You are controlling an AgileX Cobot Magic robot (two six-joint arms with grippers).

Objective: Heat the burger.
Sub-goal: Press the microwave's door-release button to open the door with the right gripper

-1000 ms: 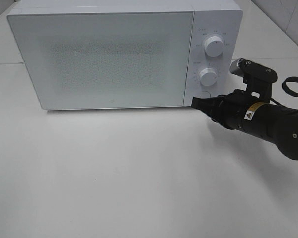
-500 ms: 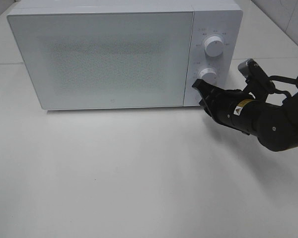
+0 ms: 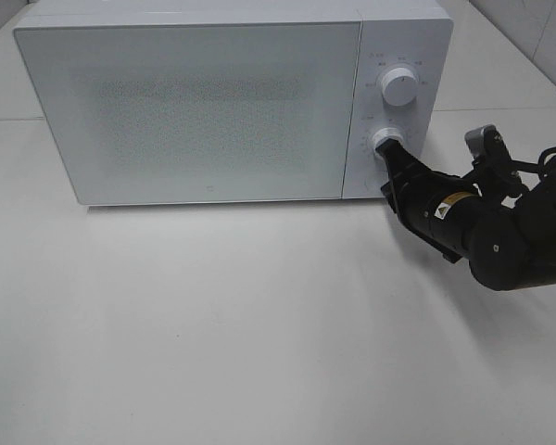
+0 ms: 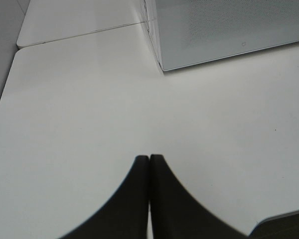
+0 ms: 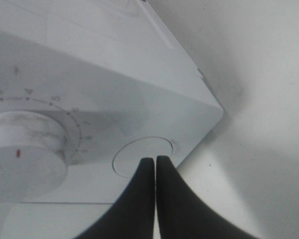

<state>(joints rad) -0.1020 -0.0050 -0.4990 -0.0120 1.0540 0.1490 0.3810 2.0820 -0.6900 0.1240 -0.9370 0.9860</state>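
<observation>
Nearest, over the bare white table (image 3: 213,324), the left gripper (image 4: 149,157) hangs with its two fingers pressed together, holding nothing, the microwave's lower front corner well beyond it. Farther back the right gripper (image 3: 389,159), fingers likewise pressed flat together and empty, points its tips at the round button (image 5: 132,152) just beside the lower dial (image 3: 387,140) on the control panel; whether they touch it cannot be told. Behind stands the white microwave (image 3: 195,111), door shut, upper dial (image 3: 398,86) above the lower; the burger shows in no view, so its place cannot be told.
</observation>
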